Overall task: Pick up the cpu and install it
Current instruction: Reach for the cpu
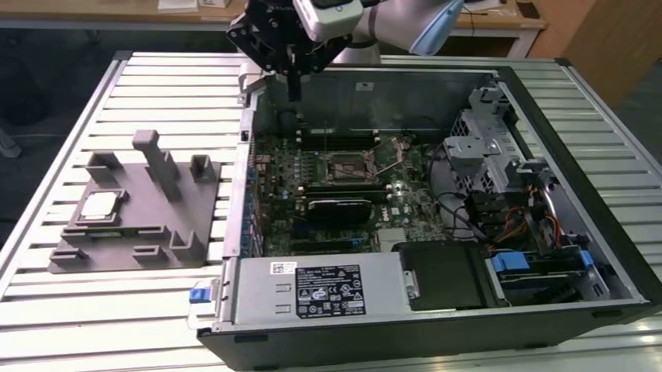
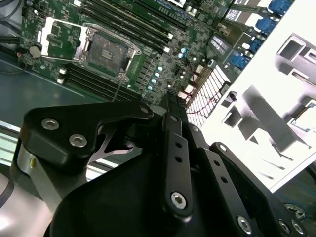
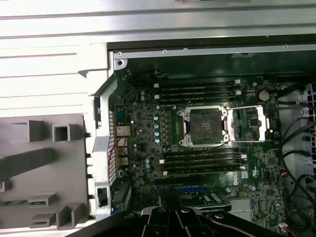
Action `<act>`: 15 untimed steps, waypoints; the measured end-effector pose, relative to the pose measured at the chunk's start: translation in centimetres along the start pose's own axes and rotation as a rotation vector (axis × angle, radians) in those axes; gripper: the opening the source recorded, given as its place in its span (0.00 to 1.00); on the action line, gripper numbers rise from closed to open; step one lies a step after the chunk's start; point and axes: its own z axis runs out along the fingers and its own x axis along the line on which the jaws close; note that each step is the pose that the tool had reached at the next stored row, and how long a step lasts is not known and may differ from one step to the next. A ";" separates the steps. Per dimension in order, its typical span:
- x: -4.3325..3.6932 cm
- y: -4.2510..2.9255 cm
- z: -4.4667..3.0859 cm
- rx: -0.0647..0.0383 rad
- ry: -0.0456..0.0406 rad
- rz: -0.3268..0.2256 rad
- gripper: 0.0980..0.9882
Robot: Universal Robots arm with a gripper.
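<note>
The cpu point(image 1: 99, 205), a small square chip with a silvery top, lies flat on the grey plastic fixture point(image 1: 135, 225) at the exterior view's left. My gripper point(image 1: 294, 94) hangs high over the far left corner of the open computer case, well away from the cpu. Its black fingers point(image 2: 170, 106) stand pressed together, shut on nothing. The motherboard's cpu socket point(image 1: 346, 164) is in both wrist views point(image 2: 106, 52) point(image 3: 203, 126). Its metal frame is swung open and the socket is bare.
The case point(image 1: 579, 256) lies on its side on a slatted metal table point(image 1: 62, 310). Inside are a power supply point(image 1: 321, 291), a drive cage point(image 1: 486, 147), cables and a black block point(image 1: 336, 209) just below the socket. The fixture's upright posts point(image 1: 155, 155) stand beside the case wall.
</note>
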 end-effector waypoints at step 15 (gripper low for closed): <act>2.75 -0.21 -0.07 0.000 -0.0001 0.000 0.01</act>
